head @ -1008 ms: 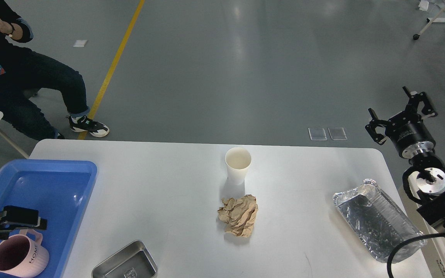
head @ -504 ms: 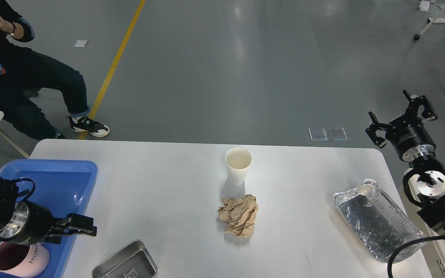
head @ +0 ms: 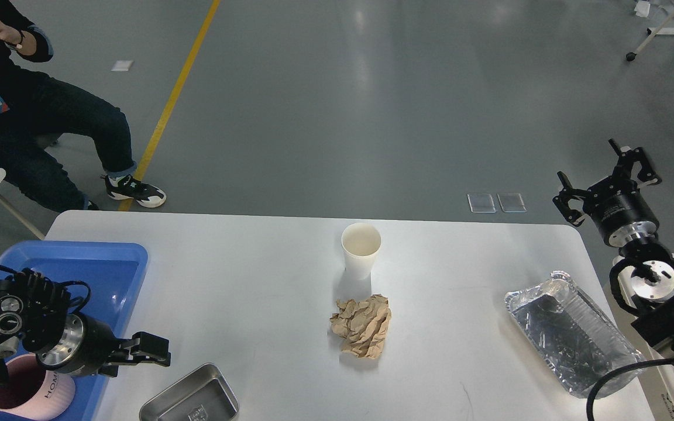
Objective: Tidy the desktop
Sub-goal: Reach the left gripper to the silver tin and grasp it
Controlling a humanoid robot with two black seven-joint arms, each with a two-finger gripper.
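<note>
Your white surface (head: pixel 243 275) fills the lower view, its long axis running left to right.
Right fingers (head: pixel 606 178) stand apart, holding nothing; left fingers (head: pixel 152 355): you cannot tell.

Counter (head: pixel 255 280): smooth white, semi-matt, faint scuffs. Cup (head: pixel 360 250): matt white paper. Brown paper wad (head: pixel 362 325): crumpled, rough, matt. Foil tray (head: pixel 571 342), lower right: thin wrinkled aluminium, highly reflective. Steel pan (head: pixel 192 399), bottom left: brushed metal, dull sheen. Blue tray (head: pixel 88 275): glossy plastic. Pink mug (head: pixel 30 394): ribbed, satin glaze. Floor (head: pixel 372 105): grey, glossy, light reflections seen.
</note>
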